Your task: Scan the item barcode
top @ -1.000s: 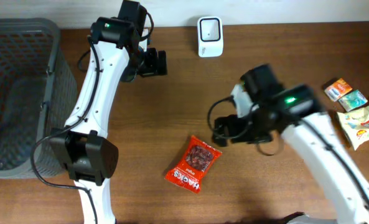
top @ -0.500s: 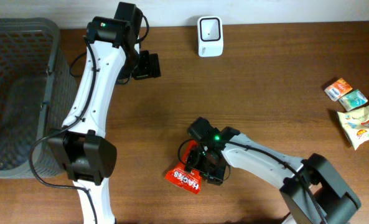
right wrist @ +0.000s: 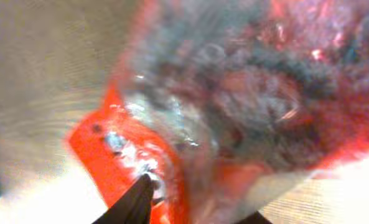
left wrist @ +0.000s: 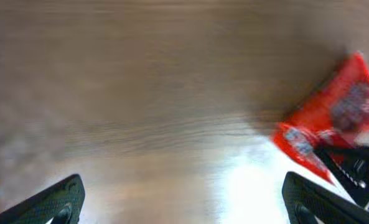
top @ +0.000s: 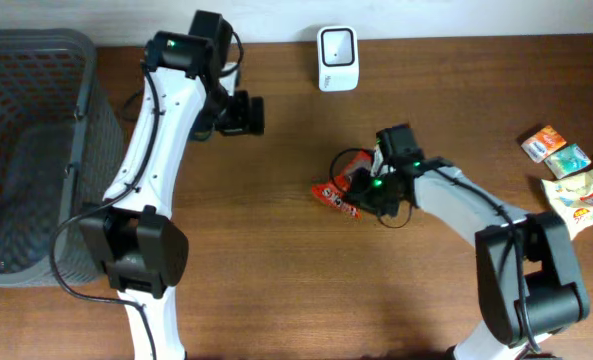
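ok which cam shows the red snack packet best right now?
Overhead: the red snack packet is sharpest there, seen in context near the scanner, though the right gripper covers part. Left wrist catches the packet blurred at its right edge. Right wrist is too close: just a red blur.

Snack pkt (top: 342,188): bright red, dark brown-black mottled pic mid-face, white lettering on the red edge. Table (top: 276,300): mid-brown wood grain w/ pale glare. Scanner (top: 336,45): white, dark window. Basket (top: 36,150): grey mesh. My left arm (top: 161,120) & right arm (top: 456,200): white, black joints, green LED on the right one. Far right: orange pkt (top: 543,143), teal pkt (top: 570,158), yellow-white pkt (top: 586,195) w/ red print.
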Tool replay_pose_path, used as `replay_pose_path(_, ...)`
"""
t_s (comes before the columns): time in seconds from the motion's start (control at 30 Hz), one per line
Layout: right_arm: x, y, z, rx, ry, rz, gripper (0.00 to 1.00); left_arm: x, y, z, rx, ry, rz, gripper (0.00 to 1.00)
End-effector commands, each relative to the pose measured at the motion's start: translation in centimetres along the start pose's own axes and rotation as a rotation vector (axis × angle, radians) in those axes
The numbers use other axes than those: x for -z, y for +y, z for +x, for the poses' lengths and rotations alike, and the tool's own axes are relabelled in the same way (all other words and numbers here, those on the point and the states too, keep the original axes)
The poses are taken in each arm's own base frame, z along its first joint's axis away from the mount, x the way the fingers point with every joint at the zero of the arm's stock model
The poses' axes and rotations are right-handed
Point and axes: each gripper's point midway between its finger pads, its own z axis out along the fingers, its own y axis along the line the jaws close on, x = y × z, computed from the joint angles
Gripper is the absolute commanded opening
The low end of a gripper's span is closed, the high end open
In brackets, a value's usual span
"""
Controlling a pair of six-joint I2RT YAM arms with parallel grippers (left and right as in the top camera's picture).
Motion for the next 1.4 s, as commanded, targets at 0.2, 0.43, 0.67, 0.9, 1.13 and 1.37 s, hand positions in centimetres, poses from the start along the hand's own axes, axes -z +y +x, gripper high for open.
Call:
replay_pose_path(0.2, 8.8, 2.1, -1.6, 0.176, 0.105, 0.193, 0.56, -10.5, -11.3, 5.5, -0.18, 0.12, 0.376, 0.92)
replay_pose_path(0.43, 22.7, 0.9, -7.0, 0.071, -0.081, 0.264, 0.63, -14.8, -12.8, 7.7, -0.028, 0.157, 0.379, 0.92)
replay_pose_path(0.67, 26.4, -2.5, -7.4, -0.003, -0.109, 0.286, 0.63, -18.2, -16.3, 10.8, 0.007, 0.27, 0.452, 0.87)
replay_pose_path(0.9, 26.7, -3.3, -7.5, 0.016, -0.113, 0.34, 0.63, -20.8, -15.4, 8.8, -0.018, 0.162, 0.371, 0.0)
replay_pose_path(1.13, 26.6, -3.4, -7.5, 0.02, -0.111, 0.34, 0.63, -13.8, -10.6, 1.9, -0.092, 0.0, 0.083, 0.0)
replay_pose_path(1.37, 26.0, -4.3, -7.1, 0.008, -0.085, 0.374, 0.63, 5.1, -2.3, -6.1, -0.057, -0.51, -0.643, 0.0)
